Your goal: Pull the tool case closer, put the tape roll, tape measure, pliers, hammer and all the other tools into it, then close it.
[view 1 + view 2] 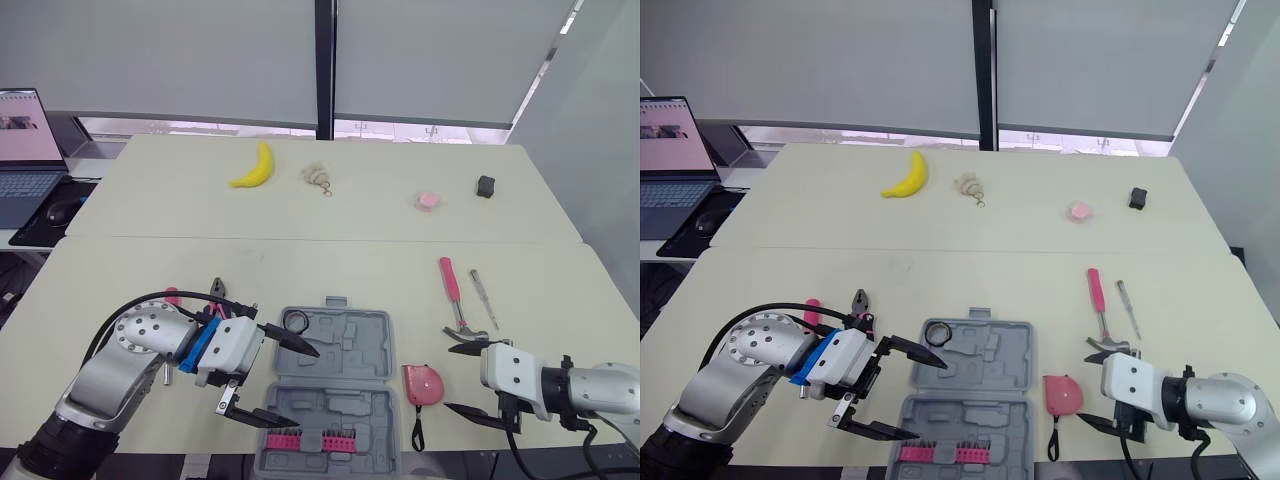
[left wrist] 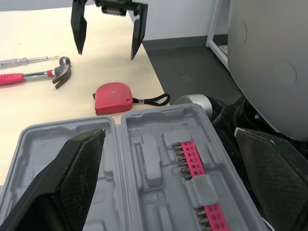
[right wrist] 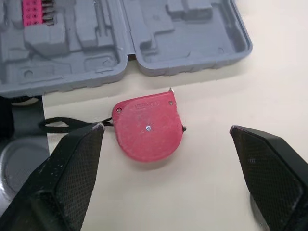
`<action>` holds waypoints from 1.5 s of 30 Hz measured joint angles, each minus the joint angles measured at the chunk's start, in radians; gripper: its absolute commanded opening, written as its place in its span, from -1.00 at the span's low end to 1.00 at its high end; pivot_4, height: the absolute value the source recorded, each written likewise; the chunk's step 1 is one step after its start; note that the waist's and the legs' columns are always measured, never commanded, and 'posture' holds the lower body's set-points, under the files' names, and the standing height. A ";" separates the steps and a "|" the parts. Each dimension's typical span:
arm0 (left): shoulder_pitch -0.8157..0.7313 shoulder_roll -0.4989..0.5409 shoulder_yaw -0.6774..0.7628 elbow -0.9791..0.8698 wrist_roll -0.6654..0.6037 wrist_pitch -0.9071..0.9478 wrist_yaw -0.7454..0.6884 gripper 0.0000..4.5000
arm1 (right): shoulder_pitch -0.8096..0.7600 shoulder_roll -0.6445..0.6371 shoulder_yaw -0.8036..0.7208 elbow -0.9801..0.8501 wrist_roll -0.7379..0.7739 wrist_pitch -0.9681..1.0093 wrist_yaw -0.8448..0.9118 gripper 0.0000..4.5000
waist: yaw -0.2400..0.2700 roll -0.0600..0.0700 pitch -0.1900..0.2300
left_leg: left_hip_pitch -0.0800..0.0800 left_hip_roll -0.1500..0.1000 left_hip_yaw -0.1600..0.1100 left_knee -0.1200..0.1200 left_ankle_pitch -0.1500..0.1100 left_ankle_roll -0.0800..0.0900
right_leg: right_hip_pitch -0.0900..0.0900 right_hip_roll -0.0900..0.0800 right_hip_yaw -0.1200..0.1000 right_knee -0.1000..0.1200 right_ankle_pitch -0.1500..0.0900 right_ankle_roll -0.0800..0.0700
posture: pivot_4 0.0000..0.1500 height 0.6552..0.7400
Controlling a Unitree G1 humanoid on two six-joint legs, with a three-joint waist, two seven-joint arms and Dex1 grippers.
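— Both empty: left gripper [image 1: 301,386] gapes over the open grey plastic tool case [image 1: 340,345], right gripper [image 1: 453,378] spread wide beside the red tape measure [image 1: 421,383].

— That case sits at the cream table's [image 1: 300,260] edge; a nudge could tip it.

Banana [image 1: 254,167]: far table [image 1: 180,205], left of beige lump [image 1: 318,177].
Pink blob [image 1: 429,201]: right of lump, near black block [image 1: 486,186].
Laptop [image 1: 28,150]: open, far left; mouse [image 1: 60,211] beside it.
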 measured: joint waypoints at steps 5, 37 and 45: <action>0.006 0.001 0.000 -0.022 -0.013 0.005 0.006 1.00 | -0.066 0.033 0.089 0.103 -0.041 -0.062 0.051 0.99 | 0.001 0.001 0.001 | 0.000 0.000 0.000 0.000 0.000 0.000 | 0.000 0.000 0.000 0.000 0.000 -0.001 | 1.00 1.00; 0.006 -0.026 -0.005 -0.016 -0.034 -0.035 -0.024 1.00 | -0.248 0.172 0.232 0.382 -0.174 -0.194 0.110 0.99 | 0.001 0.003 0.001 | 0.001 0.000 0.004 0.001 0.000 0.000 | 0.000 0.001 0.000 0.001 0.003 -0.003 | 1.00 1.00; 0.006 -0.027 -0.005 -0.010 -0.032 -0.046 -0.022 1.00 | -0.256 0.183 0.235 0.414 -0.183 -0.218 0.111 0.71 | 0.001 0.003 0.001 | 0.000 0.000 0.005 0.001 0.000 0.000 | 0.000 0.001 0.000 0.001 0.003 -0.003 | 1.00 1.00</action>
